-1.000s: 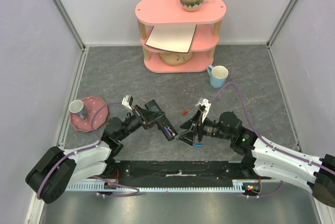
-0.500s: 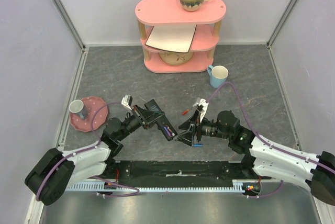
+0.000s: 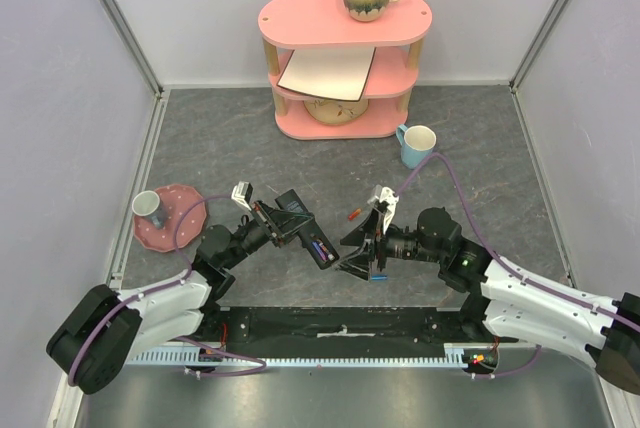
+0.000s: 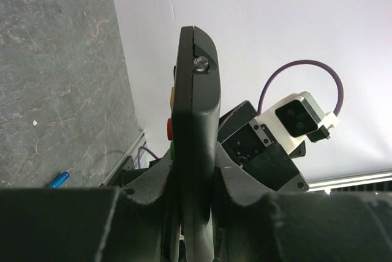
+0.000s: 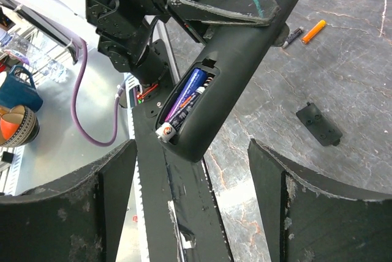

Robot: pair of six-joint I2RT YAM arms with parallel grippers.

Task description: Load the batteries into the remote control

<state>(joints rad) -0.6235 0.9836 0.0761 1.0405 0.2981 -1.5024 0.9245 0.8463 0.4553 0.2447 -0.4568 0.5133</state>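
My left gripper [image 3: 272,220] is shut on the remote control [image 3: 303,229] and holds it off the table, back side up. In the left wrist view the remote control [image 4: 196,109] stands edge-on between the left gripper [image 4: 195,173] pads. Its open compartment holds a blue-purple battery and a dark one with orange and white; one white end sticks out at the lower edge. My right gripper [image 5: 193,155] is open just below the end of the remote control [image 5: 236,69], touching nothing. From above, the right gripper [image 3: 353,253] faces the batteries [image 3: 321,248].
The black battery cover [image 5: 318,125] lies on the table. A small dark cylinder [image 5: 293,37] and an orange one [image 5: 313,31] lie beyond it. A blue cylinder [image 3: 377,273] lies under the right gripper. There are also a pink shelf [image 3: 340,113], a blue cup [image 3: 417,145] and a pink plate [image 3: 175,228].
The right gripper has shifted slightly left toward the remote's end, still open. The left gripper and remote have stayed put.
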